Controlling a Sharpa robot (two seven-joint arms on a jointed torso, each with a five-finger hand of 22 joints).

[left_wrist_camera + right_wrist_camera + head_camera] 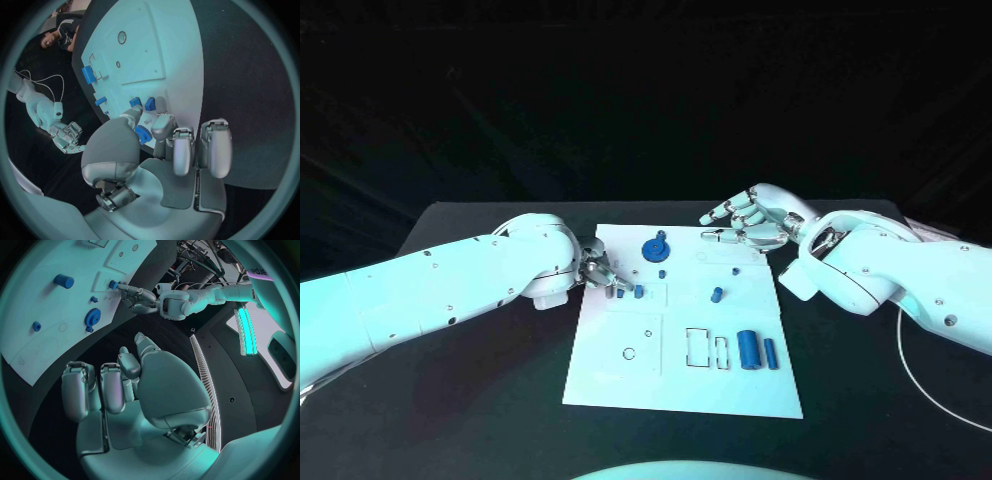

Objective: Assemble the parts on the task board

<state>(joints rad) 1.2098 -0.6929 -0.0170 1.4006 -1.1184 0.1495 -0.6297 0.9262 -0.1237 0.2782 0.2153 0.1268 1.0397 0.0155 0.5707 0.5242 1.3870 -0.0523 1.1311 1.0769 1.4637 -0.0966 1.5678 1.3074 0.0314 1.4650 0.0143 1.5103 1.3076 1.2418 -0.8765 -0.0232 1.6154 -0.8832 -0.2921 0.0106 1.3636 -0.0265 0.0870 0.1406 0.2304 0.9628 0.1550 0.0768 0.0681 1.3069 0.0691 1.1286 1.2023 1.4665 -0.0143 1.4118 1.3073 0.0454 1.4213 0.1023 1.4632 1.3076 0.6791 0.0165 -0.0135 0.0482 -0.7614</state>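
Left robot hand (599, 271): we see it pinching a small blue part (142, 134) at the task board (733, 385) edge.
Right robot hand (747, 222): spread, empty.
Next, we judge: seat the part squarely.

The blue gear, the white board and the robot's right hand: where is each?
Blue gear (658, 247): head view, its round face.
White board (678, 385): head view, bare near part.
Right hand (744, 222): head view, middle of its silver fingers.
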